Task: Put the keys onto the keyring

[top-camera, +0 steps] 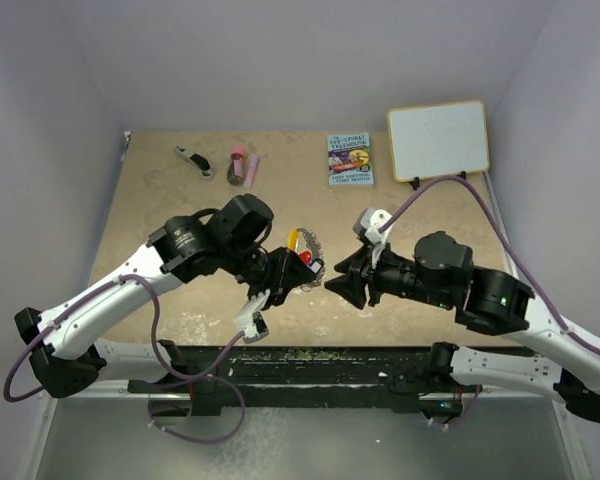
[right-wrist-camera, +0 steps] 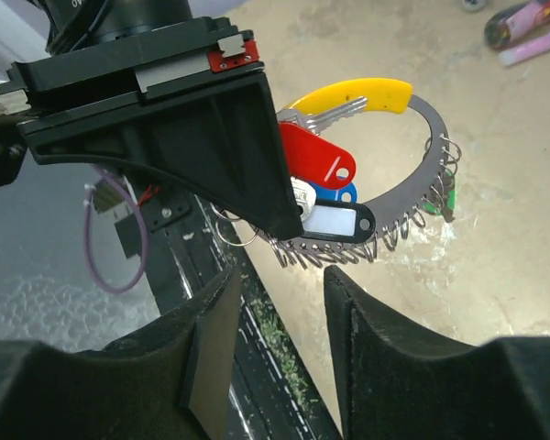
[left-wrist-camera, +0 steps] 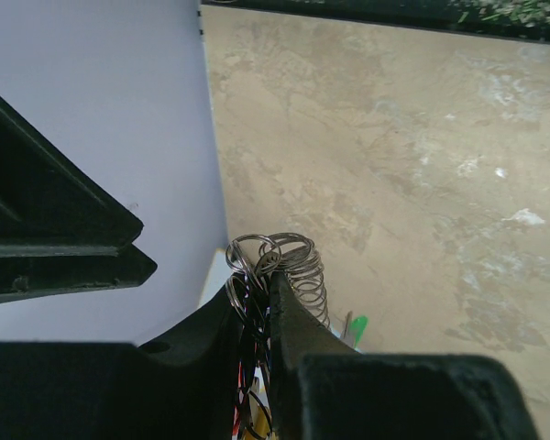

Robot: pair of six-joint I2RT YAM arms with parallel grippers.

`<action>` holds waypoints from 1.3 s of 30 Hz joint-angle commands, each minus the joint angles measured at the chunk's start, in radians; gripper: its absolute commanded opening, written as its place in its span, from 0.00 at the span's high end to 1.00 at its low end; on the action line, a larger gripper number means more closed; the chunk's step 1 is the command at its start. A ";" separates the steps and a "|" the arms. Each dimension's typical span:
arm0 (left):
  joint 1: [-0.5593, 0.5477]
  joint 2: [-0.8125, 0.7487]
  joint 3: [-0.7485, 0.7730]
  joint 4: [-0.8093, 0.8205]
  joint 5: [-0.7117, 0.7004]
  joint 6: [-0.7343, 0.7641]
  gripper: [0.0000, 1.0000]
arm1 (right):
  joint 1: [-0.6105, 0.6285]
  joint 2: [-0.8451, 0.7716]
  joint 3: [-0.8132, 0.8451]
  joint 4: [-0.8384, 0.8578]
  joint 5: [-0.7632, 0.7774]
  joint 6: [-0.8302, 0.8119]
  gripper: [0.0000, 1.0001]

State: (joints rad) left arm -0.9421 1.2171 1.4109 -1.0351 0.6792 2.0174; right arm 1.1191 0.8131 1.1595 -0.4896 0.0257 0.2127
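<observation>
My left gripper is shut on the keyring, holding it well above the table's middle. In the left wrist view the fingers pinch the ring's rim of small wire loops, and a green key peeks out beside them. The right wrist view shows the keyring with its yellow stretch and silvery loops. Red, blue, black and green keys hang on it. My right gripper is open just short of the ring, with nothing between its fingers.
At the back of the table lie a black-and-silver tool, pink items, a book and a whiteboard. The black front rail runs along the table's front edge. The left gripper's body stands close before the right fingers.
</observation>
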 commanded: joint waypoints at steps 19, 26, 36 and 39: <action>0.011 0.044 0.083 -0.136 0.063 0.308 0.95 | 0.002 0.161 0.016 -0.004 -0.103 -0.124 0.61; 0.011 0.046 0.082 -0.132 0.066 0.304 0.95 | 0.002 0.210 0.031 -0.009 -0.109 -0.152 0.66; 0.011 0.052 0.077 -0.126 0.064 0.297 0.95 | 0.003 0.205 0.032 -0.010 -0.097 -0.152 0.94; 0.011 0.052 0.073 -0.122 0.056 0.292 0.95 | 0.003 0.189 0.035 -0.013 -0.092 -0.140 0.97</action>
State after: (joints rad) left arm -0.9314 1.2743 1.4509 -1.1755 0.6941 2.0510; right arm 1.1194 1.0325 1.1538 -0.5339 -0.0704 0.0673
